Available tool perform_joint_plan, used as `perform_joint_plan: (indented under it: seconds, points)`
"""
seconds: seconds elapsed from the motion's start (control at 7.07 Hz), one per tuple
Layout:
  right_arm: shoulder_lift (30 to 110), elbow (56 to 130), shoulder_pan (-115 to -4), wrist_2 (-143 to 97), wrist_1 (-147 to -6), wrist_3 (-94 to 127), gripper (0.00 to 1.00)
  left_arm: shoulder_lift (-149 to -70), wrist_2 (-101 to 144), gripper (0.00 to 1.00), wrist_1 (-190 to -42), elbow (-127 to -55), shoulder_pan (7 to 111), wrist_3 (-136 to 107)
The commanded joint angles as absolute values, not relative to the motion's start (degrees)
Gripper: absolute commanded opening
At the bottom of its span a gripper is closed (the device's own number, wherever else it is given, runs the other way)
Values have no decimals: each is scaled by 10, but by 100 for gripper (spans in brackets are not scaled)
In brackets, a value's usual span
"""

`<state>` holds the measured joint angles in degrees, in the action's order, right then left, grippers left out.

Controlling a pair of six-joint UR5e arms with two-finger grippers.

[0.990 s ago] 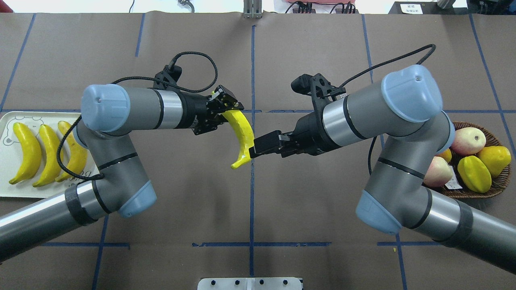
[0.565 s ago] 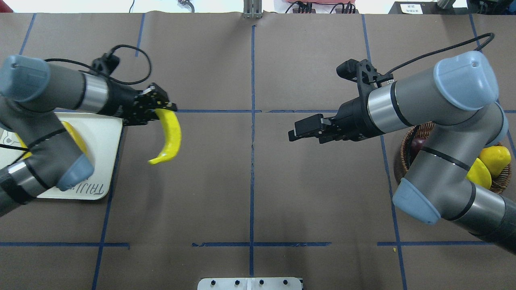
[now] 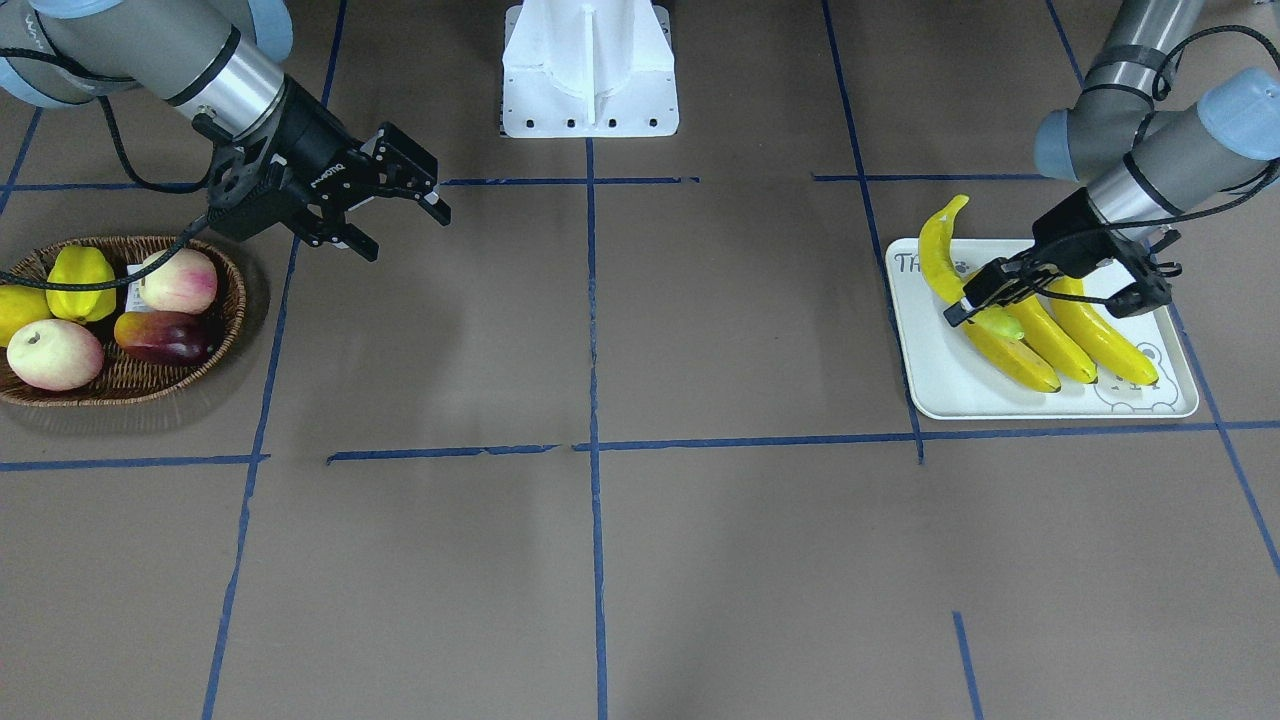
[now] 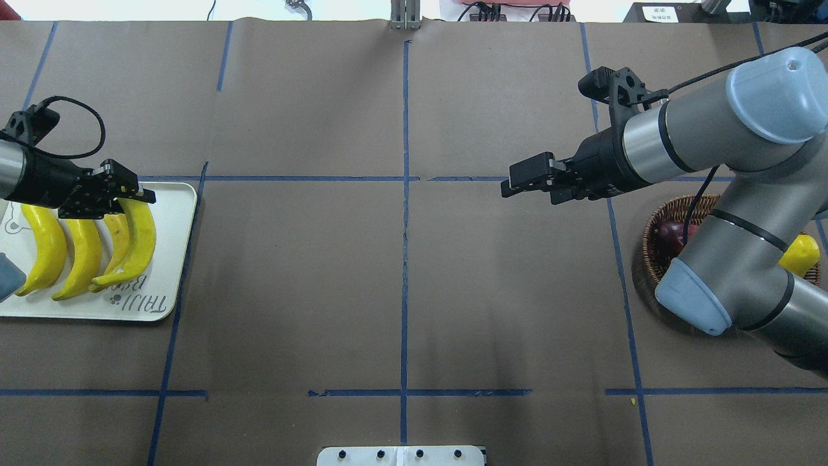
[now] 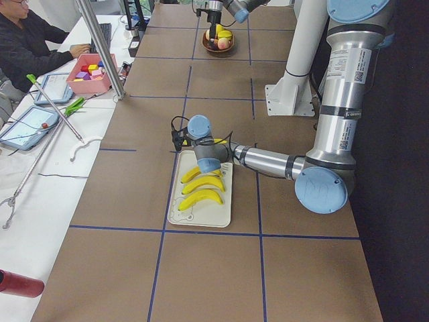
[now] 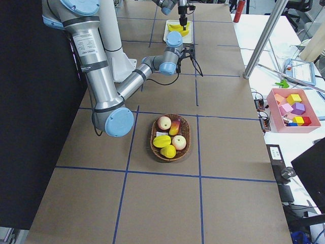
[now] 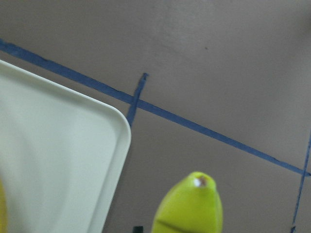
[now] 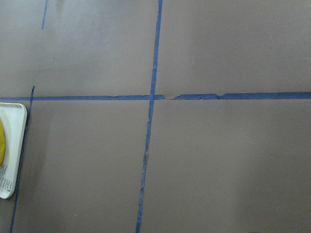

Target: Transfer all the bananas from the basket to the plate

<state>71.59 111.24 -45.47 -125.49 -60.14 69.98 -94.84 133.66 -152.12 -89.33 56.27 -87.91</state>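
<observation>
The plate [image 4: 171, 233] sits at the left end of the table [image 4: 401, 291], and the basket [image 4: 669, 208] sits at the right end, well apart from it. Three bananas [image 4: 84, 255] lie side by side on the plate. A fourth banana [image 4: 139, 239], held in the left gripper [image 4: 132, 194], is over the plate's right part, just right of them. The right gripper [image 4: 511, 184] hangs over the table left of the basket, which holds fruits [image 3: 60, 350].

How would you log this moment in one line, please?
left fingers: shut on fourth banana over plate | right fingers: open, empty, near basket | plate: three bananas | basket: no bananas
</observation>
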Motion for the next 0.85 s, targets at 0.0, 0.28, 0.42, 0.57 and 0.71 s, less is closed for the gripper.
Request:
perform_joint_plan:
  seconds: [0.0,0.28,0.42,0.57,0.71]
  points:
    - [723,1109,-465,-1252,-606,694,100,-941,1344,0,-1521,-868,600,-862]
    - [722,1108,-462,-1252,-606,694,100,-940,1382,0,-1521,-826,637,-796]
    - [724,1107,-471,-1253,-606,692,100,-927,1383,4,-1522,-823,641,-794]
    - [739,1106,-487,-1255,-615,660,100,-917,1382,98,-1536,-821,642,-776]
    - [750,1107,-504,-1255,-644,608,100,-895,1378,100,-1559,-821,642,-760]
